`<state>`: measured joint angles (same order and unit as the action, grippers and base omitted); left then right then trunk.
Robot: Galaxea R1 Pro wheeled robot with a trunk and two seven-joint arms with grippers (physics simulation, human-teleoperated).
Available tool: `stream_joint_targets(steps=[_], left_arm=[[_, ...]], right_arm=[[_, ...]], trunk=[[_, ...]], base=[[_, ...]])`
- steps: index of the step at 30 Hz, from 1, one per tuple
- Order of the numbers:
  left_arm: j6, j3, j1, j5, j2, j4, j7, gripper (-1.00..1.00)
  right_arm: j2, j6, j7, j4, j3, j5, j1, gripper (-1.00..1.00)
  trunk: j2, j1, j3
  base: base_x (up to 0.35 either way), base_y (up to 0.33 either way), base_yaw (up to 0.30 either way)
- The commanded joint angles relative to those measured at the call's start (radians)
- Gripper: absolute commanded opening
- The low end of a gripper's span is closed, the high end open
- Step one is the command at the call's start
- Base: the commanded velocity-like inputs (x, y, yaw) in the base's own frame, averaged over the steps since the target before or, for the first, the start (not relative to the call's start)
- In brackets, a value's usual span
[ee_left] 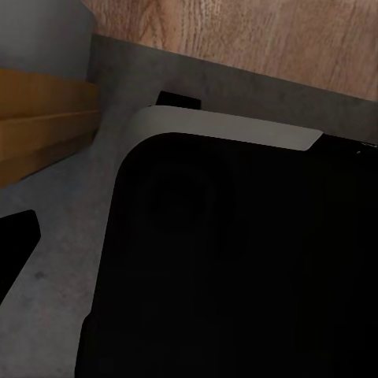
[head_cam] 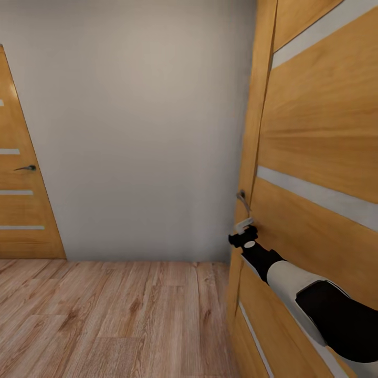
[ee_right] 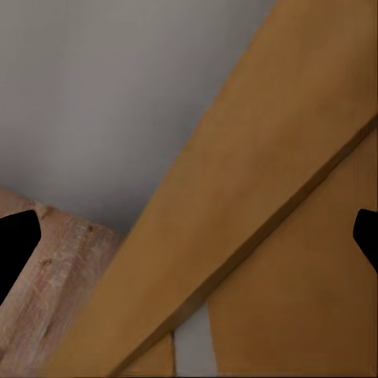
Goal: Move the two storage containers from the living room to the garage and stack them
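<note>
- In a small hallway with a light wood plank floor (head_cam: 121, 315) and a plain grey wall (head_cam: 142, 131), the robot's right arm (head_cam: 294, 283) reaches out along a wooden door (head_cam: 320, 157) that stands close on the right.
- The right gripper (head_cam: 243, 235) sits at the door's free edge, just below the lever handle (head_cam: 242, 198); whether it touches the door or the handle cannot be told from the head view.
- In the right wrist view the two dark fingertips (ee_right: 16, 240) stand far apart at opposite edges, with the door's edge and face between them: the jaws are wide and hold nothing.
- The left wrist view looks down on the robot's own dark body (ee_left: 236, 260) over grey and wood flooring; the state of the left jaws cannot be told.
- A second door (head_cam: 21, 173), shut, stands at the far left with its own handle (head_cam: 26, 168).
- Neither storage container appears here, so where they are cannot be said from this spot.
- Judged from this, the step in hand is transit: working a door open to pass between rooms.
- The next move likely calls for pushing or swinging the door clear, then steering the base through the gap without clipping the frame.
</note>
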<state>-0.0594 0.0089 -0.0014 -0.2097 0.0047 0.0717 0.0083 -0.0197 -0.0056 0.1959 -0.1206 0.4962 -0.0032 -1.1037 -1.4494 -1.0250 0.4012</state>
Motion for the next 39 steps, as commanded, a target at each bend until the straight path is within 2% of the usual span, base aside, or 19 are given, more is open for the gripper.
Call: stream_joint_targets(steps=[1,9,17,23,31,35,39], left_arm=[[-0.002,0.0,0.0,-0.005,0.0,0.0,0.001,1.0],[-0.002,0.0,0.0,-0.005,0.0,0.0,0.001,1.0],[-0.002,0.0,0.0,-0.005,0.0,0.0,0.001,1.0],[-0.002,0.0,0.0,-0.005,0.0,0.0,0.0,1.0],[-0.002,0.0,0.0,-0.005,0.0,0.0,-0.001,1.0],[-0.002,0.0,0.0,-0.005,0.0,0.0,-0.001,1.0],[-0.002,0.0,0.0,-0.005,0.0,0.0,-0.001,1.0]], right_arm=[[0.008,-0.001,0.005,0.001,0.002,-0.001,-0.001,1.0],[0.03,0.002,0.014,0.001,0.0,0.0,-0.001,1.0],[0.037,0.007,0.029,0.001,-0.001,0.0,-0.001,1.0],[0.064,0.007,0.03,0.001,-0.003,-0.001,-0.001,1.0],[0.08,0.004,0.03,0.001,-0.004,-0.001,-0.001,1.0],[0.102,0.003,0.03,0.001,-0.006,-0.003,-0.001,1.0],[0.112,0.001,0.03,0.001,-0.007,-0.004,-0.001,1.0]], trunk=[[-0.001,0.0,0.001],[-0.001,0.0,0.001],[-0.001,0.0,0.001],[-0.001,0.0,0.001],[-0.001,0.0,0.001],[-0.001,0.0,0.001],[-0.001,0.0,0.001]], base=[[0.0,0.0,0.0],[0.0,0.0,0.0],[0.0,0.0,0.0],[0.0,0.0,0.0],[0.0,0.0,0.0],[0.0,0.0,0.0],[0.0,0.0,0.0]])
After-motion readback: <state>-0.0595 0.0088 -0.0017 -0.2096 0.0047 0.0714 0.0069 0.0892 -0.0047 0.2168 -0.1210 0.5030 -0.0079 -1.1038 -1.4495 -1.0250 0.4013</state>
